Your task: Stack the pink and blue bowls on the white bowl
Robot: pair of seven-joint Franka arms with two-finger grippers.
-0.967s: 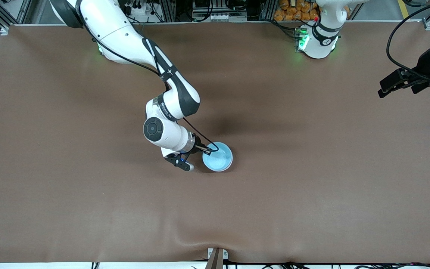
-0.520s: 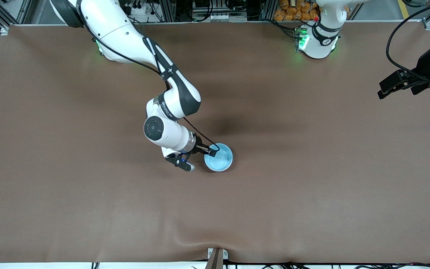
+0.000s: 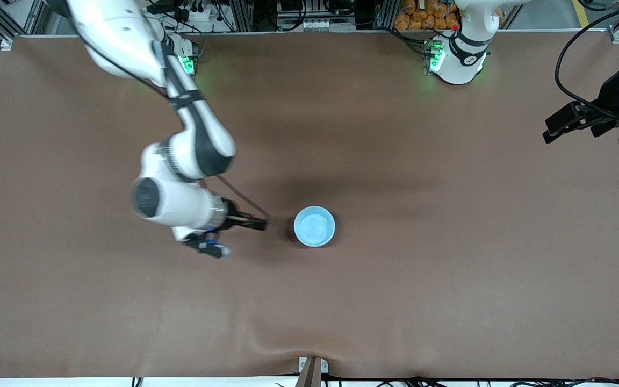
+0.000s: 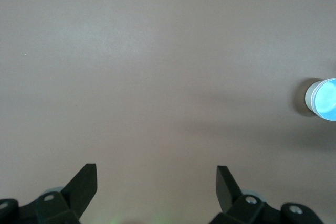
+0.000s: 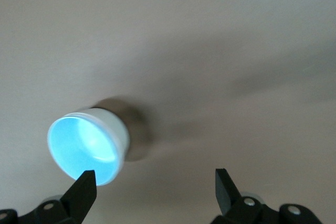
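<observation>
Blue bowl (image 3: 314,226): released, left upright on table (image 3: 449,269). Right gripper (image 3: 237,236): withdrawn beside it, jaws spread wide, empty. Left gripper (image 4: 156,182): unmoved, wide, waiting.

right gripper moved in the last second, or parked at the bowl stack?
Yes. The right gripper has let go of the light blue plastic bowl's rim and pulled away toward the right arm's end of the table, jaws open. The bowl stayed put.

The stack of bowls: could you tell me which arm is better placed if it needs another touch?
Probably the right: its open gripper hangs just beside the stack, while the left gripper waits open at the table's end.
</observation>
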